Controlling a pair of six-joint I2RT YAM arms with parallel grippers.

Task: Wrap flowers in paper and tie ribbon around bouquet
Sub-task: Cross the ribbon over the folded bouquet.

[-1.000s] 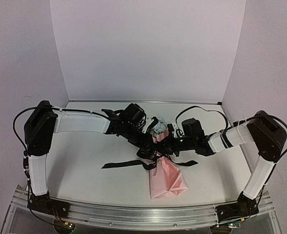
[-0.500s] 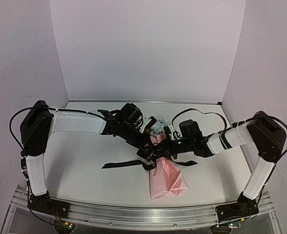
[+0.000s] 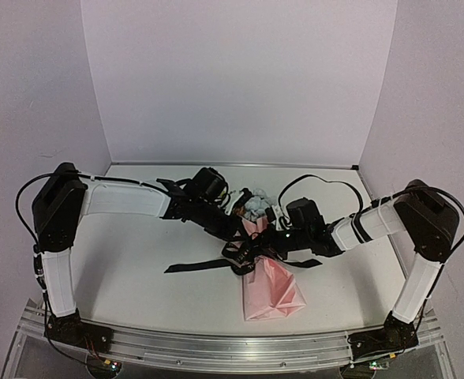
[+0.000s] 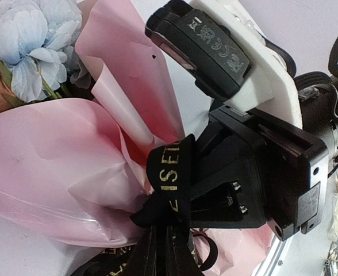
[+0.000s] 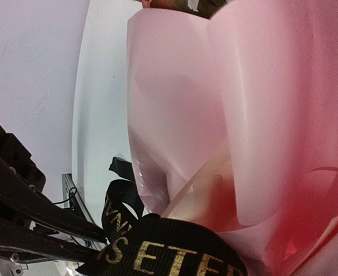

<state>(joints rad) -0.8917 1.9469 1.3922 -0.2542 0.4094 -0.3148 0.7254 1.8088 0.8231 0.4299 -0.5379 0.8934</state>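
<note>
**Both hands meet at the ribbon around the bouquet's waist**

The white surface (image 3: 137,260) carries everything. The left arm (image 3: 129,199) and right arm (image 3: 374,225) reach inward and meet near its middle. Under them lies the bouquet (image 3: 270,288), its wide pink end toward the near edge and its blooms pointing at the back wall. The paper (image 4: 54,167) is folded in glossy pale pink layers around the flowers (image 4: 28,34), where a pale blue bloom shows at the top. The black ribbon (image 3: 200,265) with gold lettering crosses the bouquet's narrow part, its ends trailing to either side on the surface. The right hand (image 3: 270,246) has its fingers together, the ribbon bunched at their tip. The left hand (image 3: 240,246) sits just beside it; I cannot tell whether it is apart or together
</note>
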